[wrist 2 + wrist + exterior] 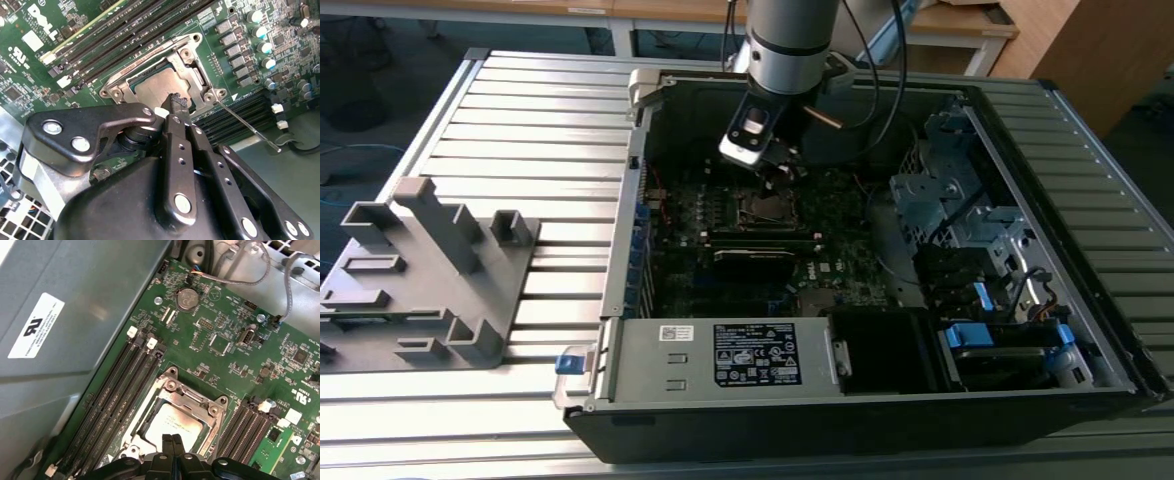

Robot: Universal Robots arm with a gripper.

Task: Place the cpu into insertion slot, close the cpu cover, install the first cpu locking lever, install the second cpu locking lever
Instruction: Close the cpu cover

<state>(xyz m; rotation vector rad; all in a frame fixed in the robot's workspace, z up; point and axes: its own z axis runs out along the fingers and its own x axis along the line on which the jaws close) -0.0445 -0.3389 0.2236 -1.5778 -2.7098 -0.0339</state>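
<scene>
Gripper (172,438), clenched on nothing, likely to serve as one pushing tip, hangs at the edge of the cpu (172,421), seated mid-board under the flat cpu cover (212,410), with one locking lever (250,125) unlatched.

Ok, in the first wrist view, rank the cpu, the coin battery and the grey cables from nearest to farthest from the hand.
1. cpu, right under the hand.
2. coin battery, across the green board.
3. grey cables, beyond the board's far edge.

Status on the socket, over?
Gripper shut, tips at the socket edge. Cpu seated, cpu cover down over it. One locking lever sticking out, not latched.
</scene>
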